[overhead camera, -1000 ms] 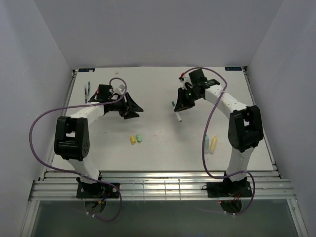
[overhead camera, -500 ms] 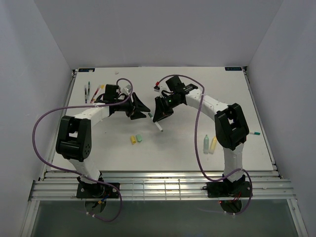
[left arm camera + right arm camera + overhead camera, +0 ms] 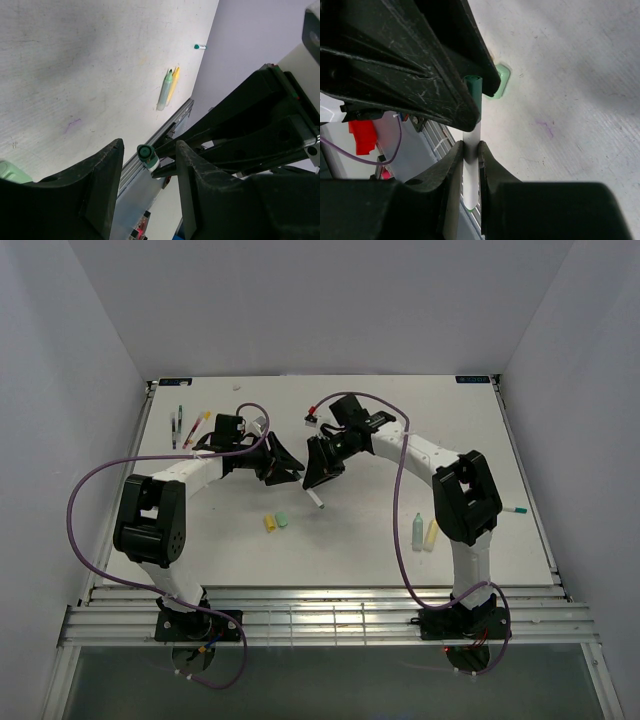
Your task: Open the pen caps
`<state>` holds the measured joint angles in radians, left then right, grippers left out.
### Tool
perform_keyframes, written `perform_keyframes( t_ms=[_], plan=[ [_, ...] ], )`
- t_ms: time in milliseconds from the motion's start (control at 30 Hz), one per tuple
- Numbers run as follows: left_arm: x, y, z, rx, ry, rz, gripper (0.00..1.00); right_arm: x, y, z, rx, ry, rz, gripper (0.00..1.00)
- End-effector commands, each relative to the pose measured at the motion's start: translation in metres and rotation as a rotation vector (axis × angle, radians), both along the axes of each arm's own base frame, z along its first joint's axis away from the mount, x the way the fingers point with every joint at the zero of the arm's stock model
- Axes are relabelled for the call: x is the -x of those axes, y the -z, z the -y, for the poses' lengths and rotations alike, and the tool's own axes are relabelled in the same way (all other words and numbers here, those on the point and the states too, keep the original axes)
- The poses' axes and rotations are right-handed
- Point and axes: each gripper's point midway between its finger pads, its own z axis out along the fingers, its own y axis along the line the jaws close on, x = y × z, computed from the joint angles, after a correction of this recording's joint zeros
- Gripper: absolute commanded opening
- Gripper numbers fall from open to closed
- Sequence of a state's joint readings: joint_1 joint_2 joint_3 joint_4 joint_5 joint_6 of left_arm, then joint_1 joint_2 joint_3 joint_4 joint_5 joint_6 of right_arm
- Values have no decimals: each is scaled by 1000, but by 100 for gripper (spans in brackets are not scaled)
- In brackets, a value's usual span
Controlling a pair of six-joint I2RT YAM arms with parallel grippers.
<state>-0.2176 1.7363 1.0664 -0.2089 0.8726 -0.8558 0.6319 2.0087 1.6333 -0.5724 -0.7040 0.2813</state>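
Note:
My right gripper [image 3: 471, 147] is shut on the white barrel of a thin pen [image 3: 470, 170] and holds it above the table. The pen's dark green cap [image 3: 473, 89] points at my left gripper [image 3: 148, 146]. The left gripper is open, and the cap [image 3: 146, 154] sits between its jaws without touching them. In the top view the two grippers meet at mid-table, left [image 3: 294, 469] and right [image 3: 317, 478], with the pen's tail [image 3: 318, 502] sticking out below. Loose yellow [image 3: 270, 524] and light green [image 3: 282, 519] caps lie on the table.
Pale-green [image 3: 418, 531] and yellow [image 3: 432, 533] marker barrels lie at the right, also seen in the left wrist view [image 3: 165, 90]. A teal-ended pen [image 3: 515, 510] lies at the far right edge. Thin pens [image 3: 178, 425] lie at the back left. Purple cables loop beside both arms.
My right arm swung left with the pen and brought its capped end between the left gripper's open jaws. The left gripper shifted slightly right.

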Motion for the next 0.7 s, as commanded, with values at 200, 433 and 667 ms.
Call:
perform_keyframes(
  t_ms=[200,433,667],
  plan=[
    [-1,-6,3,-4,-8,13,46,-1,-16,-19,-62,-36,26,8],
    [2,-6,4,0,5,8,37,-14,-18,-25,-50,-1,51,8],
    [3,-5,3,-14,5,10,21,-21,-19,-28,-42,21,61,8]
  ],
)
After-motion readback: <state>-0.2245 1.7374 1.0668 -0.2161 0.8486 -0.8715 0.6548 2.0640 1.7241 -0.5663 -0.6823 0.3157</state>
